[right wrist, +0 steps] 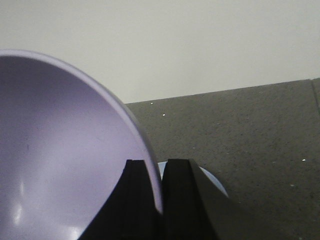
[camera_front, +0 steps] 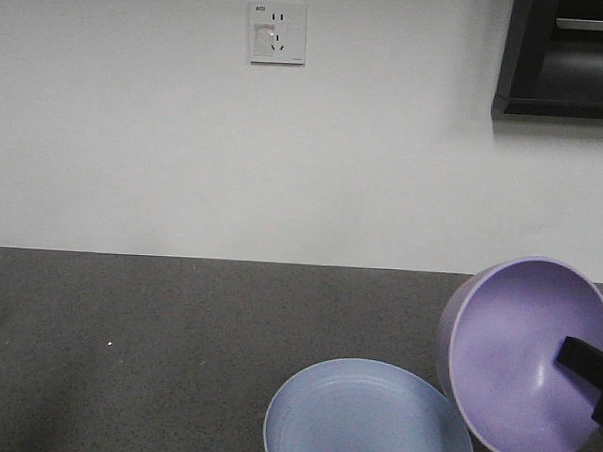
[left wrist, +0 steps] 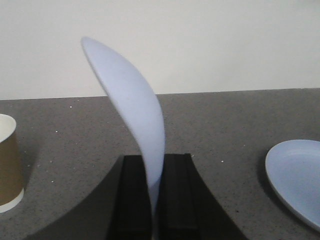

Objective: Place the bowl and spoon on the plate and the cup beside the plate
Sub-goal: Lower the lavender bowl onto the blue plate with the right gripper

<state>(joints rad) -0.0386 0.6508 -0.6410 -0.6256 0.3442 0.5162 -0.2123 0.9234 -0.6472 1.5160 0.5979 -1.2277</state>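
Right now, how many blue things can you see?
2: the spoon stands in the left gripper, and the plate lies on the counter. More may be hidden.

Soft, diffuse light is spreading evenly, leaving the white wall (camera_front: 135, 149) looking flat and the grey counter (camera_front: 177, 321) looking dull. The cup (left wrist: 7, 160) is throwing a faint shadow beside itself. The spoon (left wrist: 135, 110), close to the lens, is blurring at its edges; pale glints are showing inside the bowl (right wrist: 50, 165).

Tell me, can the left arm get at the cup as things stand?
Probably not yet: the path over the counter to the cup looks free, but the left end effector is shut on the spoon, so it has no free grip.
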